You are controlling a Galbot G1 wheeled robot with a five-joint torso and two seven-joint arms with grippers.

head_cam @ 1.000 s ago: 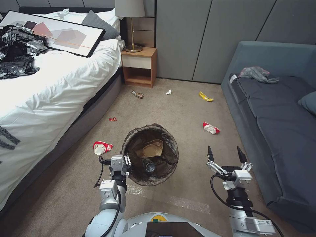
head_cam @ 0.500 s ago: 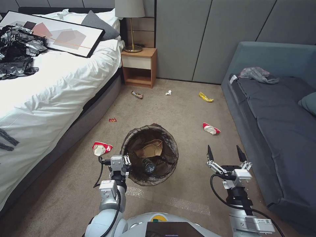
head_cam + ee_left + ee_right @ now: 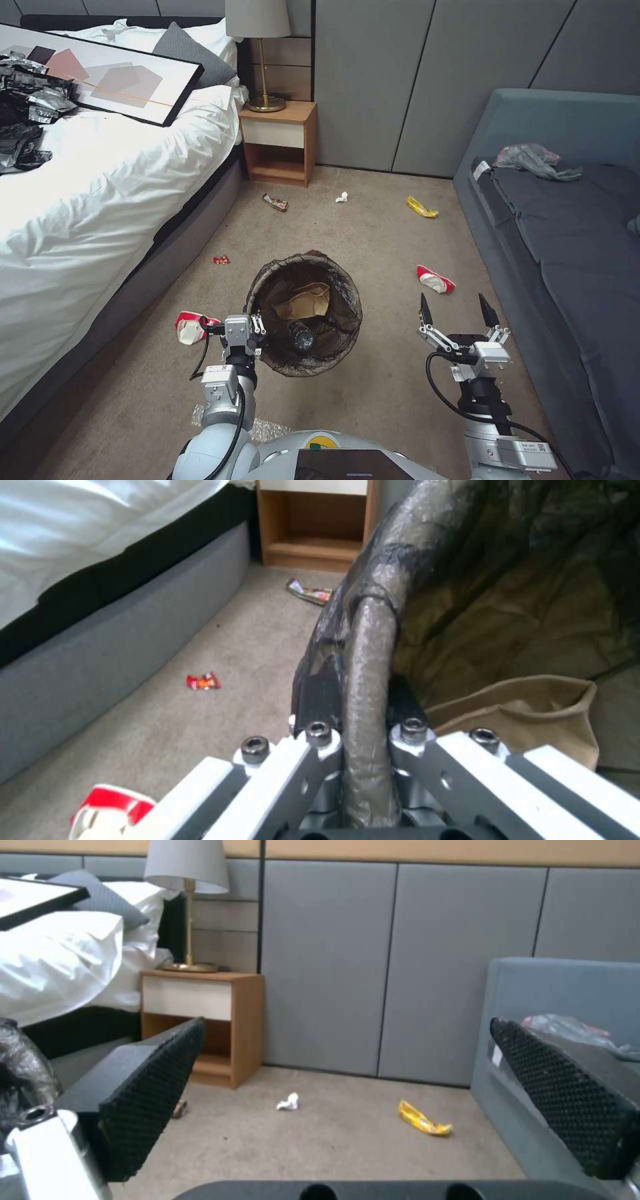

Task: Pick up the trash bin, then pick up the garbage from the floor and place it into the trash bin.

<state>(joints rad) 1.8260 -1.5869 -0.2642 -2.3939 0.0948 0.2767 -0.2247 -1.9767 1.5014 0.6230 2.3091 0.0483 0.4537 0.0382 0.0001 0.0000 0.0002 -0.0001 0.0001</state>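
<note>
The left gripper (image 3: 255,331) was clamped on the rim of the trash bin (image 3: 267,360) at about 9 o'clock of its opening, one finger inside and one outside. In the left wrist view the fingers (image 3: 320,740) pressed the dark liner bag (image 3: 367,645) folded over that rim. Inside the bin lay a tan paper bag (image 3: 305,301) and a clear bottle (image 3: 301,337); its cap was hard to make out.

The right gripper (image 3: 459,312) hung at 3 o'clock of the bin, well apart from it, with its two black fingers spread wide and nothing between them.

On the floor, a red-and-white wrapper (image 3: 189,327) lay at 9 o'clock of the bin, partly hidden by the left arm. A second red-and-white wrapper (image 3: 435,280) lay at 2 o'clock. A small red wrapper (image 3: 221,259) was at 10 o'clock, near the bed (image 3: 100,193). Farther off were a dark wrapper (image 3: 275,202) in front of the nightstand (image 3: 278,143), a white tissue wad (image 3: 341,197) and a yellow snack packet (image 3: 421,208).

Some print showed on the wrappers and on a label of the right arm, but no word could be read. The sofa (image 3: 573,253) was cut off at the right edge.
</note>
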